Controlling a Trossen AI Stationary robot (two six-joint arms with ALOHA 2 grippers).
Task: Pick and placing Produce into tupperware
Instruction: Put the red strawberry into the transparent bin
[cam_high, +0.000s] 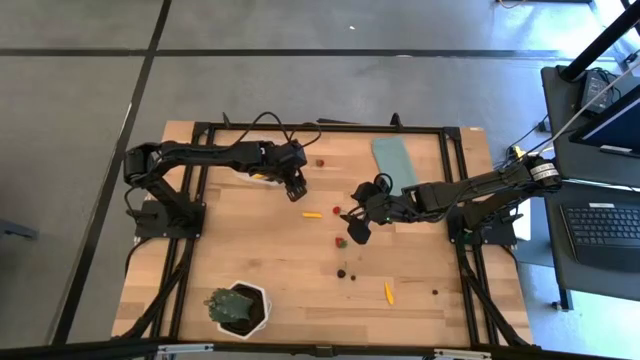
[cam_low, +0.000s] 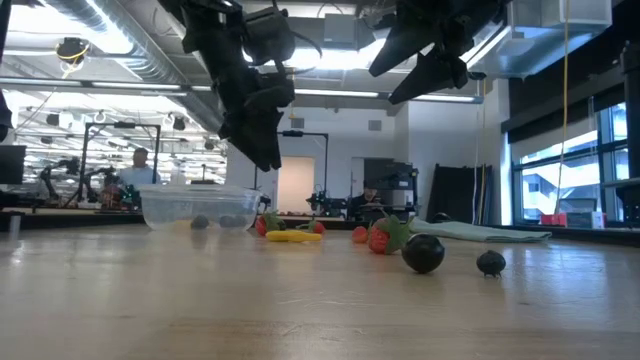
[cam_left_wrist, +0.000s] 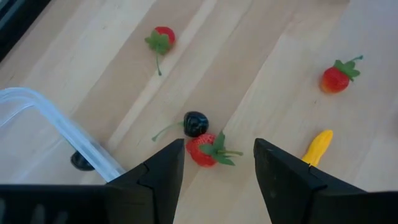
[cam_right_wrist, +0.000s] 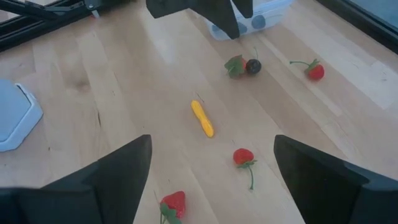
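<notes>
1. Spanning the whole workspace, the wooden table (cam_high: 300, 270) carries every item listed below.
2. Left arm (cam_high: 200, 156): reaches in from its own side, with the left gripper (cam_left_wrist: 214, 163) raised above the tabletop just beside the tupperware (cam_low: 198, 207). Its fingers stand apart with nothing between them; a red strawberry piece (cam_left_wrist: 204, 150) lies on the wood directly beneath the gap.
3. Right arm (cam_high: 480, 188): extends toward the table centre. The right gripper (cam_right_wrist: 211, 174) hangs above the table, fingers spread wide and empty.
4. Teal cloth (cam_high: 394, 162): lies flat on the table just behind the right gripper.
5. Potted plant (cam_high: 238, 308): stands in its white pot well apart from both grippers, near the front edge.
6. Tupperware: a clear tub resting on the table, immediately beside the left gripper. Small dark pieces show through its wall in the low view.
7. Produce on the table:
   - A dark round piece (cam_left_wrist: 195, 123) touches the strawberry piece under the left gripper.
   - A yellow piece (cam_left_wrist: 318, 147) lies just beside the left gripper's fingers, between the two grippers.
   - A second strawberry (cam_right_wrist: 243, 157) lies below the right gripper's spread fingers, and a third (cam_right_wrist: 174, 204) sits close to one finger.
   - Another yellow-orange piece (cam_high: 388, 292) and a small dark piece (cam_high: 435, 292) lie well apart from both grippers, toward the front edge.
</notes>
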